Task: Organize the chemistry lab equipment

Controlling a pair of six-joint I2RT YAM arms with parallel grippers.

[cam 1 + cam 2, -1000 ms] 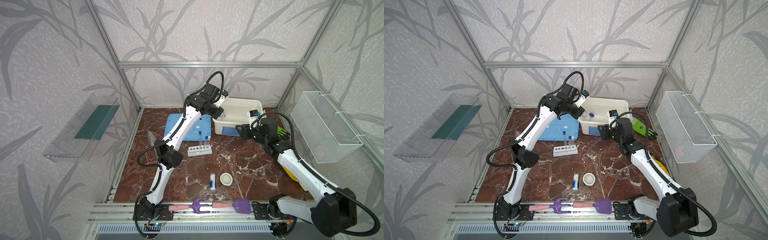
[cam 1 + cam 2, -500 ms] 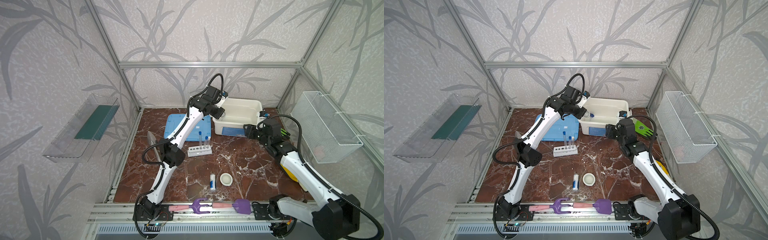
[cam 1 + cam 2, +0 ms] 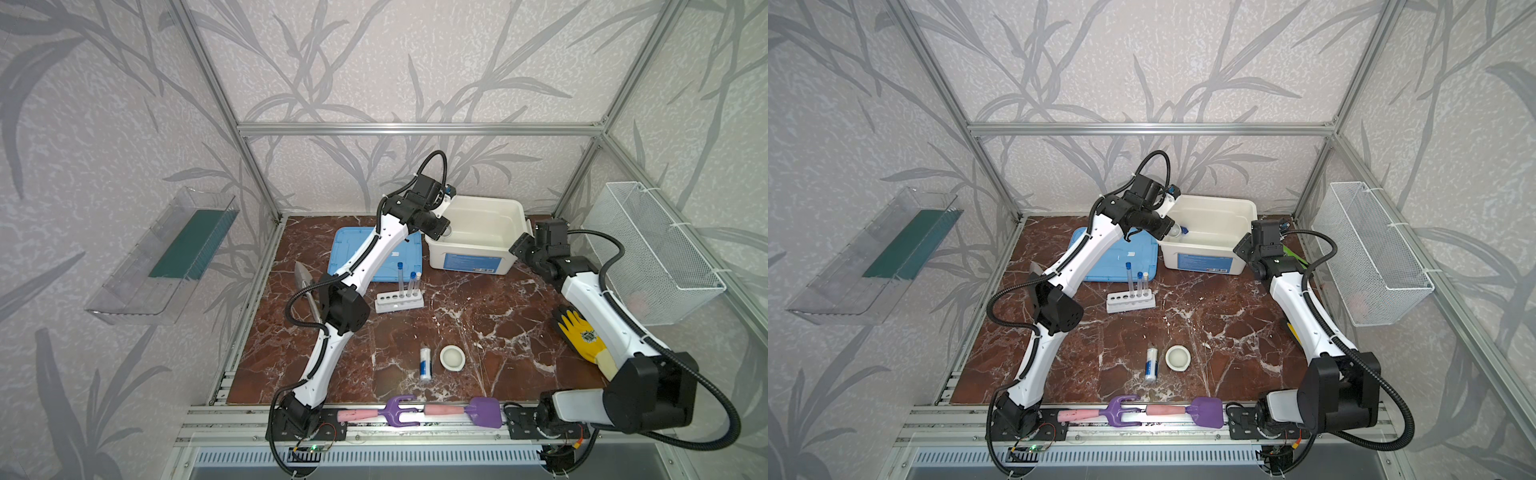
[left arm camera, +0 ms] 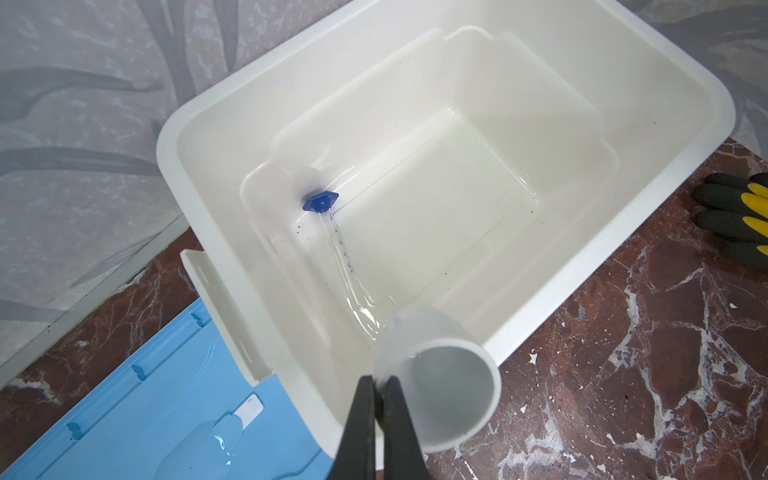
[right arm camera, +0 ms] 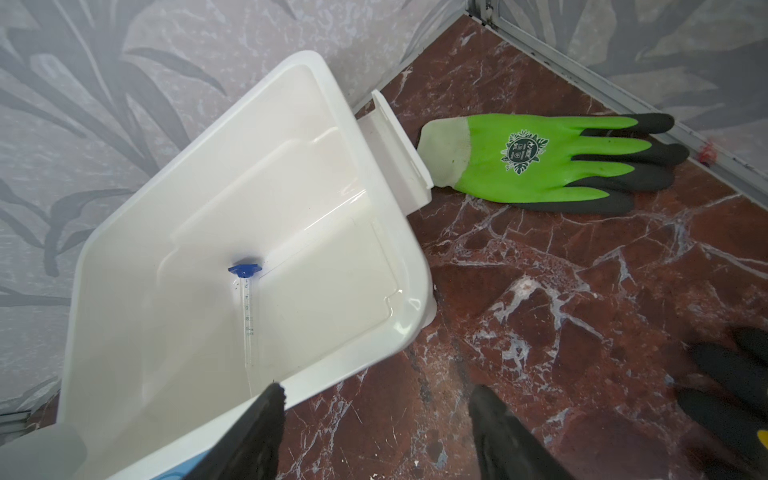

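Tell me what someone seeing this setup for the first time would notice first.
The left claw pinches the rim of a small white cup, tipped on its side at a corner of the white tub. A clear blue-topped tube lies on the tub's bottom. In the middle of the table, a white rack holds upright test tubes, and a bright green glove lies beside the tub.

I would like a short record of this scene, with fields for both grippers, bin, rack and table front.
left gripper: shut on small white cup, by its rim, at bin edge
right gripper: open, empty, beside bin
in bin: thin clear tube with blue cap
rack: test tubes upright
table front: bottle lying beside bowl
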